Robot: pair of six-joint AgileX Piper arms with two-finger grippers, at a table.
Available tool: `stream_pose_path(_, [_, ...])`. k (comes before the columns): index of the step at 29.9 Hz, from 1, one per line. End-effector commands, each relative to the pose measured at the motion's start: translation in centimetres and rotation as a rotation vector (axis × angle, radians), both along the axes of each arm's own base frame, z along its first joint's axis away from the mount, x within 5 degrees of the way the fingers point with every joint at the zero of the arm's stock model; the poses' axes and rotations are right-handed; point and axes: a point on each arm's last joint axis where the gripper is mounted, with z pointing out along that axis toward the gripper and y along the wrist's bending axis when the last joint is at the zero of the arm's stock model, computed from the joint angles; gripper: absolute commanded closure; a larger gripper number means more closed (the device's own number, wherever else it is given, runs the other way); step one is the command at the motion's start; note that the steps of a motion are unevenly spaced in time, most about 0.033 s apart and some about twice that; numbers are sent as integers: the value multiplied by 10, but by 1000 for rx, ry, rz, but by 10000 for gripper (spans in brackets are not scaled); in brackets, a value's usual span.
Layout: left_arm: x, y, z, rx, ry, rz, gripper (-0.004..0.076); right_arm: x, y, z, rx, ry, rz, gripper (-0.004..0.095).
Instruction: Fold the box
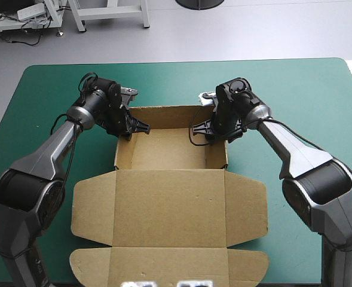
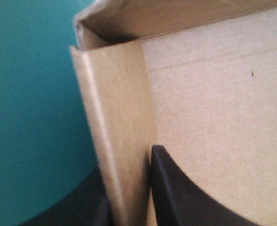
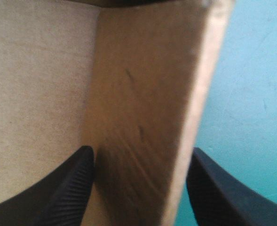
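**Two grippers at the side walls of the open tray**

Teal-green cover (image 1: pixel 295 89) lies smooth over the table, bare on the far strip and along both sides; the brown box (image 1: pixel 171 149) sits at its middle as an open tray, far and side walls raised; the lid (image 1: pixel 170 206) lies flat toward the near edge, its side flaps spread left and right, a further panel reaching the near edge.

Both arms reach forward and bend inward, wrists turned toward each other over the tray's far corners; the left gripper (image 1: pixel 134 128) is nearly closed, pinching the left wall (image 2: pixel 119 117), one black finger inside the tray, the other outside over the cover; the right gripper (image 1: pixel 208 133) straddles the right wall (image 3: pixel 147 94) with its fingers parted, one just beside the wall's inner face, the other standing clear outside.
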Motion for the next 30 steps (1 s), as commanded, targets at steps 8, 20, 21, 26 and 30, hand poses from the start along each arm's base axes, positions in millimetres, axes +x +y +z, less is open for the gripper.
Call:
stream_pose_path(8, [-9,0,44,-44,-134,-12,175,-16,-13,71,53,-162,1,276])
stream_pose_path(20, [-53,18,130,-87,-443,-76,174,-52,-35,137,76,-338,40,298])
stream_pose_path(21, [-61,20,139,-101,-480,-79,174,-59,-37,145,82,-357,43,308])
stream_pose_path(26, [-105,31,161,-207,-648,-86,174,-86,-52,173,117,-451,56,311])
stream_pose_path(30, [-145,41,158,-285,-747,-81,174,-106,-61,177,159,-518,46,311])
